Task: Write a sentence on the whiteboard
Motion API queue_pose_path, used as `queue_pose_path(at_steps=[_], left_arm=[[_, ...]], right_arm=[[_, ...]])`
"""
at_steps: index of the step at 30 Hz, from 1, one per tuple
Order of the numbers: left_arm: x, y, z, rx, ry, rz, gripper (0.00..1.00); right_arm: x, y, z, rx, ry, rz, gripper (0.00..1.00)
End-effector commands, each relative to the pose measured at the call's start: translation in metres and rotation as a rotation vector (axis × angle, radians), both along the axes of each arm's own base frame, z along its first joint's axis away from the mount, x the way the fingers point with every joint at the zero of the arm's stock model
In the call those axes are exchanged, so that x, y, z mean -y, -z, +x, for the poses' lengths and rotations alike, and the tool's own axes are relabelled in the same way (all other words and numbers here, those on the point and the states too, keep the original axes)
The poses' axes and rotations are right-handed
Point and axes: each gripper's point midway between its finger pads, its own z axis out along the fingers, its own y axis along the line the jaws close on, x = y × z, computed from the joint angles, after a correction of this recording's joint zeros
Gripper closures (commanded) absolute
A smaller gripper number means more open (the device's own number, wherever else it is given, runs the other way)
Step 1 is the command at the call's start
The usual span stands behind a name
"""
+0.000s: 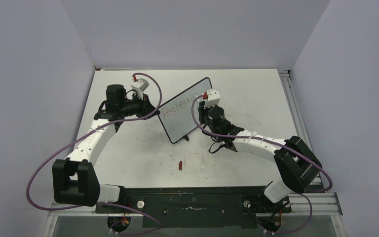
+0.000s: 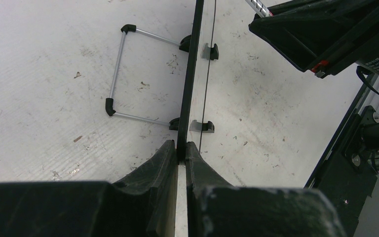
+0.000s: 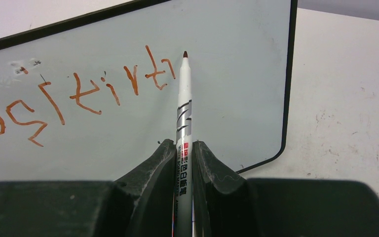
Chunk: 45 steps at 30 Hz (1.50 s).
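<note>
Right wrist view: we find the right pincer [image 3: 182,146] closed on the marker [image 3: 184,98], its tip at or just off the whiteboard [image 3: 242,79], beside the last red stroke of the sentence [image 3: 79,96]. The left pincer [image 2: 177,148] clamps the whiteboard's edge where it stands mid-surface [image 2: 44,64]. We judge the risks as heavy pressure pivoting the whiteboard in that clamp, and the line running out of room rightward.

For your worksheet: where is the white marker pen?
Right wrist view, centre: the pen, in the right hand, tip beside the black-framed whiteboard's red writing.
</note>
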Motion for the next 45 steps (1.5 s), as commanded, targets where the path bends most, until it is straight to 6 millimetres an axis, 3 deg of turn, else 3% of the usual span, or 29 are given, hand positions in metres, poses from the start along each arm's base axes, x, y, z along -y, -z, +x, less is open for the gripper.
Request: queue_pose_path(at_steps=[1,18,36,45], left_arm=[[0.001,-0.03,0.007,0.111,0.013,-0.013,1.0],[0.001,-0.03,0.006,0.112,0.013,-0.013,1.0],[0.001,-0.032,0.006,0.116,0.015,-0.015,1.0],[0.001,-0.032,0.005,0.116,0.014,-0.016,1.0]], right_arm=[[-0.005,-0.024,0.013,0.06,0.011,0.031,0.95],[-0.01,-0.01,0.016,0.03,-0.005,0.016,0.95],[-0.005,0.023,-0.002,-0.043,-0.033,0.011,0.95],[-0.011,0.027,-0.012,-0.049,-0.078,0.008,0.95]])
